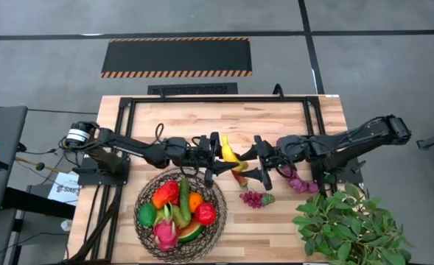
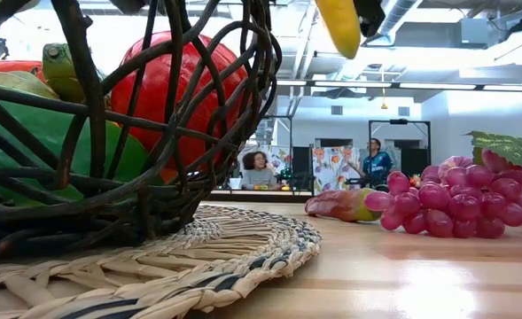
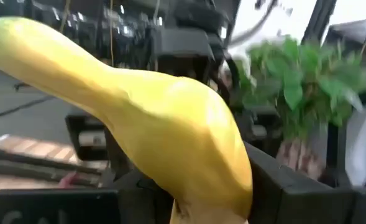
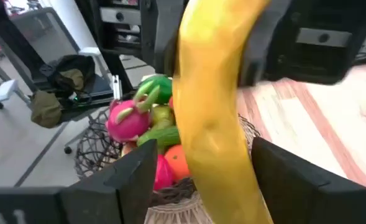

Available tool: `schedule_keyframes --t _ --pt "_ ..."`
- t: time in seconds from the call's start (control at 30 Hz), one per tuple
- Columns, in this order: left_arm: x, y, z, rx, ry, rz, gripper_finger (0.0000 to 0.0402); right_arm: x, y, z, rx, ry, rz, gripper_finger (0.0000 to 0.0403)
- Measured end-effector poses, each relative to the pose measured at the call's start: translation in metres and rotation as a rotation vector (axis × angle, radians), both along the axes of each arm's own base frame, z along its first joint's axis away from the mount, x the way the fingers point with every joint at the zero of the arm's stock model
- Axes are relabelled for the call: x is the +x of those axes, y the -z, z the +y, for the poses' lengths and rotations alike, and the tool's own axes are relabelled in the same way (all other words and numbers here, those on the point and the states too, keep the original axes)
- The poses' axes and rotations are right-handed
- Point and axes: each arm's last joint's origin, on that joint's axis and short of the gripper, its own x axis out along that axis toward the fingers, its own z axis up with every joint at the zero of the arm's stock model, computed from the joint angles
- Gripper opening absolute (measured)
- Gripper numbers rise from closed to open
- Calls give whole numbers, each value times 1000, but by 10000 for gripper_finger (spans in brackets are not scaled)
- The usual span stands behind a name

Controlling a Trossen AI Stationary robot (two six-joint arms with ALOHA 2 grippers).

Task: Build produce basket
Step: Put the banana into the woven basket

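Banana (image 1: 230,152) clamped in left tool (image 1: 218,151) above table (image 1: 290,118), just beside basket (image 1: 218,213) rim; right tool (image 1: 255,163) spread wide around it, not gripping. Grapes (image 1: 252,198) and leafy plant (image 1: 349,224) lying nearby on right.

Both dark arms reached inward from opposite side edges of the table and met near its middle, held above the surface. The left gripper (image 1: 215,156) pointed toward the right arm, its fingers (image 3: 294,186) closed in from either side. The right gripper (image 1: 259,157) faced it, just beside it, with its fingers (image 4: 297,177) spread wide apart.
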Motion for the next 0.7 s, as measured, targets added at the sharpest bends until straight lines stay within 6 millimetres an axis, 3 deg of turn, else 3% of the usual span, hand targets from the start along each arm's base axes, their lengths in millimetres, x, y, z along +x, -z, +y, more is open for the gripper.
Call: schedule_keyframes --t 0.27,0.5,0.7 --pt "-43 -25 -10 114 141 228 115 -29 -4 4 23 -42 110 276" --pt "-84 -19 -48 194 252 500 125 -39 -3 6 16 -13 161 276" --pt "-101 -11 -87 367 226 553 140 -34 1 4 11 13 176 276"
